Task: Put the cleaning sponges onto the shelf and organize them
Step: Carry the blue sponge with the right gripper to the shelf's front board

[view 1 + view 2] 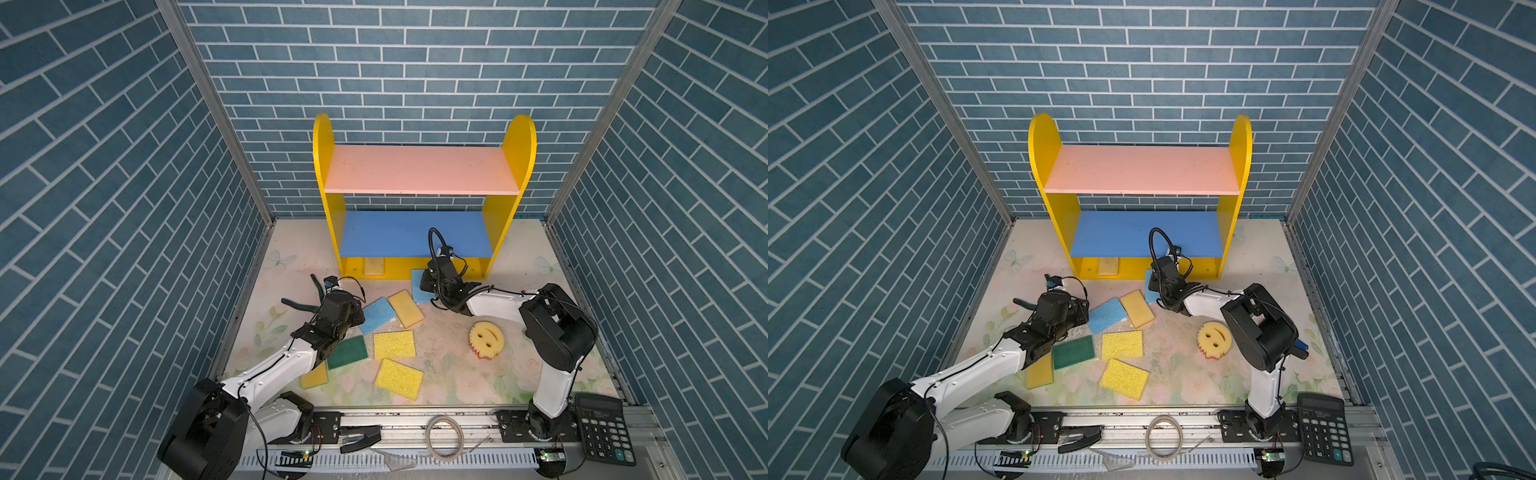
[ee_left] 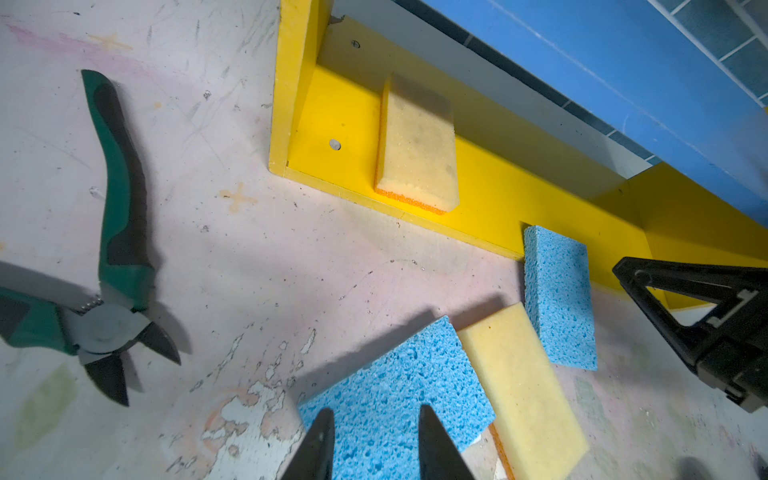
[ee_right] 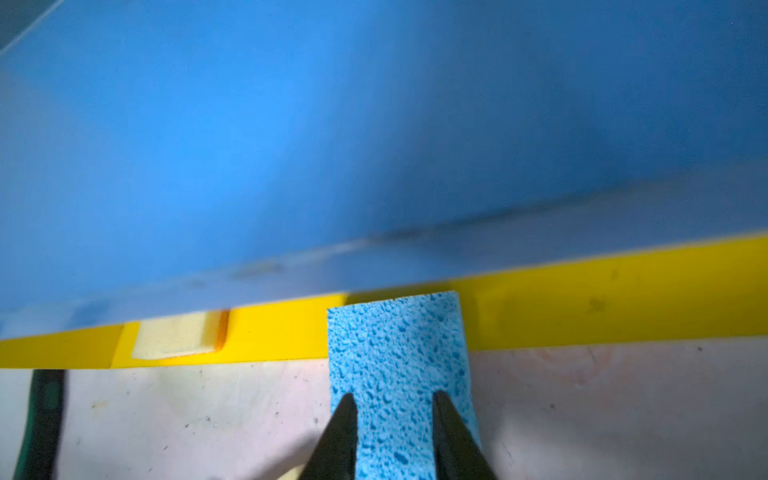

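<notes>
A: Nearest: narrow gap at the left gripper (image 2: 376, 409), empty, above a light blue sponge (image 2: 395, 365) flat on the mat (image 2: 249, 270).
B: Likely soft, light, springy. Pinch across the short sides, gently.
A: Farther: right gripper (image 3: 395, 394) slightly parted over a second blue sponge (image 3: 395, 345), far end propped on the base of the shelf (image 3: 582, 307).
B: Beyond, a tan sponge (image 3: 174, 336) already shelved.

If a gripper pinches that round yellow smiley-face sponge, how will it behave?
The round yellow smiley-face sponge probably squashes, since it looks like foam. It is likely light for its size. Lying face up with a scalloped rim, it shouldn't roll.
</notes>
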